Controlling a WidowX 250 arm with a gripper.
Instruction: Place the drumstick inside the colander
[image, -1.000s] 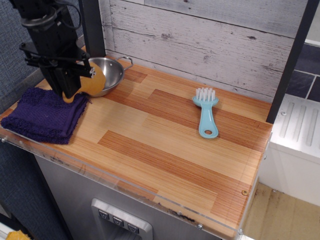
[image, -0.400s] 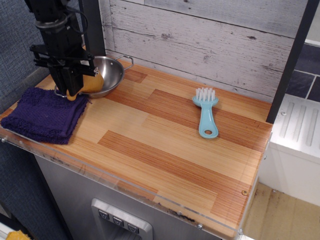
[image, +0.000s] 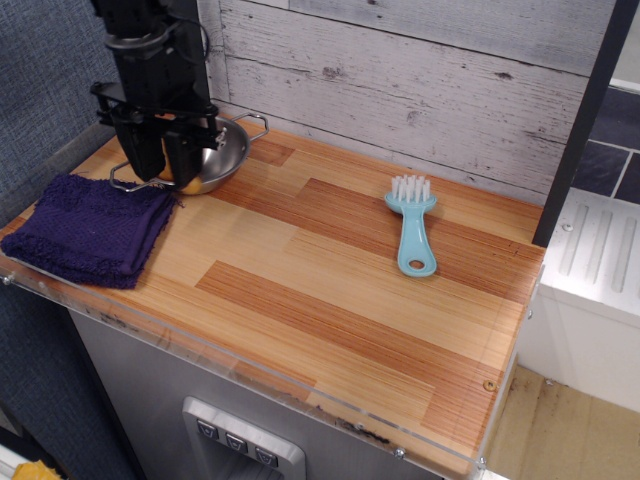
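From my remote seat I see the wooden counter (image: 330, 270) filling most of the view, its striped planks running alongside the whitewashed plank wall (image: 420, 80) behind. The black robot arm (image: 145, 40) comes down at the far left corner, ending in the gripper (image: 165, 160), whose two dark fingers (image: 147, 160) hang over the near rim of the colander. At the left edge lies the dark purple folded cloth (image: 90, 230), flat on the wood, its far right corner just beside the colander's near handle. The colander (image: 228, 150) sits upright near the wall, mostly hidden by the gripper; I can make out its shiny right wall, one wire loop handle pointing toward the wall and the other poking out toward the cloth. Well apart, on the right half of the counter, the light-blue brush (image: 410, 235) lies flat with white bristles toward the wall and its handle toward me. The drumstick (image: 190, 184) shows only as a small golden-brown patch below the fingers, at the colander's near edge; I cannot tell whether it rests inside the bowl or on its rim. The fingers stand close around it, but they have opened to let it go.
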